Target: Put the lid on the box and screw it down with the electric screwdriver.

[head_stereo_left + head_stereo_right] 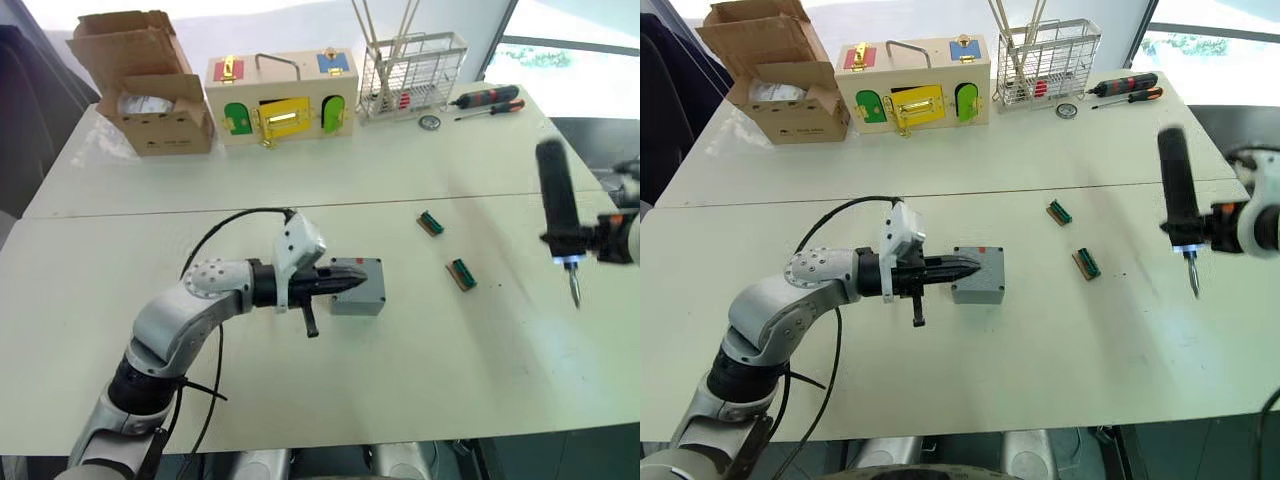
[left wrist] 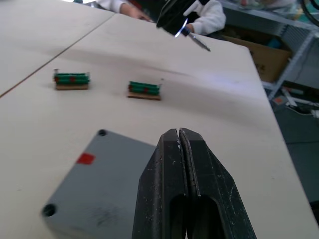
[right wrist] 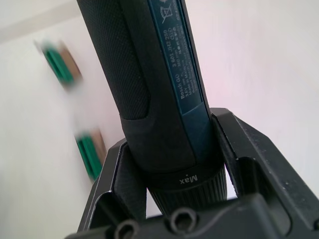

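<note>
Lid [image 2: 99, 184] sits on the box [image 1: 362, 297] under the closed left gripper [image 1: 352, 279], screwing undone, right gripper [image 1: 590, 238] clamping the electric screwdriver [image 1: 556, 205] well apart.

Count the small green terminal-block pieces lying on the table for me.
2. One green piece lies just short of the table seam toward the far side; the other lies nearer, between the box and the electric screwdriver. None seem hidden.

Two pale cream tabletops [image 1: 420, 400] are sitting edge to edge, a thin seam running between them. Daylight is coming through a large window [image 1: 575, 45] behind.
</note>
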Robot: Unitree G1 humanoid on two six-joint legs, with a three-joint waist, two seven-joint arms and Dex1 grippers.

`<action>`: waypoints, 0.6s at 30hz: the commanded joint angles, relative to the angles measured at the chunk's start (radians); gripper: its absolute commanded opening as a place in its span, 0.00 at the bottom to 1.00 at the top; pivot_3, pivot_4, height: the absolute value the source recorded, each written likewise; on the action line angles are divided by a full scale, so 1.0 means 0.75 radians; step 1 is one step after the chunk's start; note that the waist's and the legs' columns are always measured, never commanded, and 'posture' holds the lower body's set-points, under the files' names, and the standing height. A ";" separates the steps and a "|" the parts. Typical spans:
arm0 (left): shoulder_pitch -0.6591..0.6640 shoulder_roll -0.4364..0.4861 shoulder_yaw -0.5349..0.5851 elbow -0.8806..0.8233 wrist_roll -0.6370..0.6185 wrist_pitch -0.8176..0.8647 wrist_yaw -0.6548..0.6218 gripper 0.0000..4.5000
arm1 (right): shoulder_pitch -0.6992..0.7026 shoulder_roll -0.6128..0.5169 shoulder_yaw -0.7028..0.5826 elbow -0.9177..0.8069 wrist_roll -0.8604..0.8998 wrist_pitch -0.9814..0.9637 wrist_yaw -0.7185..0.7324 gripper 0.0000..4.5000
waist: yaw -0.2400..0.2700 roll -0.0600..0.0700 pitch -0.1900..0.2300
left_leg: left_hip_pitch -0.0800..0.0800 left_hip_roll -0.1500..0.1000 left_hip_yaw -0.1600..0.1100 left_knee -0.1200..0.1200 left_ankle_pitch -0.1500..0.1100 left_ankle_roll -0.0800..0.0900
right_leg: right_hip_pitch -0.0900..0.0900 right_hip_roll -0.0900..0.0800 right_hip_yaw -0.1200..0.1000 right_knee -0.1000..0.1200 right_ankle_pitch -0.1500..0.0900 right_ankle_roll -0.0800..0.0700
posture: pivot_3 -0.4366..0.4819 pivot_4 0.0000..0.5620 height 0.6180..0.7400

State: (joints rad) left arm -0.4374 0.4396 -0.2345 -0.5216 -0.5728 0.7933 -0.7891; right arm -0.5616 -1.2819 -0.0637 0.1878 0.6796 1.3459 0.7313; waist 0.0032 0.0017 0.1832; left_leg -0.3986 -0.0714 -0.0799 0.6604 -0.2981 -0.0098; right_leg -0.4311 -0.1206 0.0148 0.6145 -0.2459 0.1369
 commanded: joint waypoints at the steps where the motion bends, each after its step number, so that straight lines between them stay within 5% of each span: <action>1: 0.011 -0.003 -0.050 -0.086 -0.008 0.004 0.019 0.00 | -0.067 -0.044 0.090 0.114 -0.069 -0.023 0.137 0.39 | 0.000 0.002 0.001 | 0.000 0.000 0.000 0.003 0.000 0.000 | 0.001 0.000 0.001 0.001 0.000 0.000 | 0.48 0.27 0.95; 16: 0.081 0.057 -0.047 -0.130 -0.006 0.018 0.103 0.00 | -0.295 0.100 0.454 0.557 -0.470 -0.242 0.425 0.39 | 0.004 0.003 0.001 | 0.000 -0.001 0.001 0.008 0.005 -0.006 | 0.002 0.002 0.002 0.003 0.007 0.002 | 0.48 0.27 0.95; 18: 0.095 0.047 -0.028 -0.122 -0.018 0.016 0.115 0.00 | -0.324 0.133 0.459 0.607 -0.524 -0.283 0.418 0.63 | 0.001 0.002 0.000 | 0.001 -0.001 0.001 0.009 0.005 -0.006 | 0.003 0.002 0.002 0.002 0.007 0.001 | 0.48 0.27 0.95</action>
State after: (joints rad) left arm -0.3716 0.4792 -0.2839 -0.5948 -0.5727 0.8184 -0.7100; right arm -0.7825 -1.1853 0.2882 0.6186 0.3258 1.1714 1.0486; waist 0.0037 0.0035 0.1835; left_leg -0.3974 -0.0722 -0.0788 0.6673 -0.2944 -0.0141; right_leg -0.4283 -0.1194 0.0168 0.6158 -0.2398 0.1378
